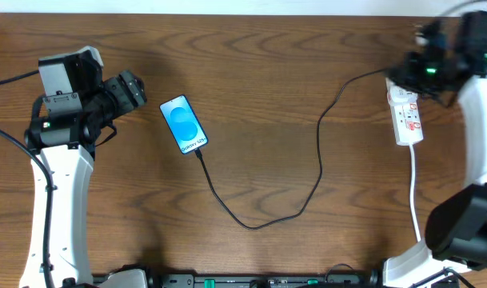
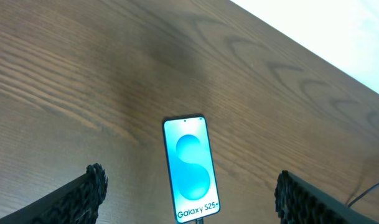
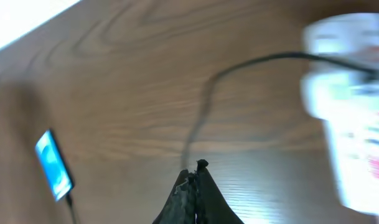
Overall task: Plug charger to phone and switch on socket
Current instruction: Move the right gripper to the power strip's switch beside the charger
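The phone (image 1: 183, 124) lies screen up left of centre, showing a light blue screen with "Galaxy S25+" text. The charger's thin black cable (image 1: 251, 226) meets the phone's lower edge, loops toward the front, then rises to the socket (image 1: 407, 118), a white power strip with red markings at the far right. My left gripper (image 1: 133, 86) is open and empty, left of the phone; in the left wrist view its fingers (image 2: 189, 190) frame the phone (image 2: 190, 168). My right gripper (image 3: 195, 171) is shut and empty, hovering by the blurred socket (image 3: 357, 106); the cable (image 3: 239, 62) and phone (image 3: 53, 165) also show there.
The socket's white cord (image 1: 415, 192) runs from the strip toward the front right, beside the right arm's base (image 1: 459, 232). The left arm's base and link (image 1: 59, 200) stand along the left side. The wooden table's far edge (image 2: 313, 50) shows in the left wrist view.
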You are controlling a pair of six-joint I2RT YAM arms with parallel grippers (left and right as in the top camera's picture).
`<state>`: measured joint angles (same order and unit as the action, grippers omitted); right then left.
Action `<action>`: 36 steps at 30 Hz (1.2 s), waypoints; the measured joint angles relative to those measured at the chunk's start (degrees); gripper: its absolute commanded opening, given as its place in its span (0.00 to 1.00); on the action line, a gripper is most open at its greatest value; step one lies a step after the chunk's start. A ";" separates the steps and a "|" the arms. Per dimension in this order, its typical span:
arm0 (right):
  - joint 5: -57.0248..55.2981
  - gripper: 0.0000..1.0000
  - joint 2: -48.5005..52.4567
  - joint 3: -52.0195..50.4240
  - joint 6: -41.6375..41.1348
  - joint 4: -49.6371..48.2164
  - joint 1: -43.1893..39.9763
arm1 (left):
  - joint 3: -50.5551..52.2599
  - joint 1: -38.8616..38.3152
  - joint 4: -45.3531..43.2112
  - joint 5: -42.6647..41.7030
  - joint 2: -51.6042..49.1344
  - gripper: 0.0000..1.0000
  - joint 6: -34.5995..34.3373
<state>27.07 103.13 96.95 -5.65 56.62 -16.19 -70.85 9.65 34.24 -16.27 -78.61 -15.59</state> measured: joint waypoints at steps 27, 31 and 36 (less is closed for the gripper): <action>-9.09 0.01 15.54 0.00 3.89 -8.02 -14.97 | 0.00 0.00 0.20 0.09 -0.04 0.89 0.00; -8.31 0.01 17.42 0.00 5.31 -10.21 -14.97 | 0.00 0.00 0.22 0.11 -0.04 0.89 0.00; -5.29 0.01 21.22 0.00 5.88 -11.72 -14.97 | 0.00 0.00 0.22 0.11 -0.04 0.89 0.00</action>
<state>21.78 124.36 96.95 0.23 44.91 -31.16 -70.85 9.65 34.46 -16.16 -78.65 -15.59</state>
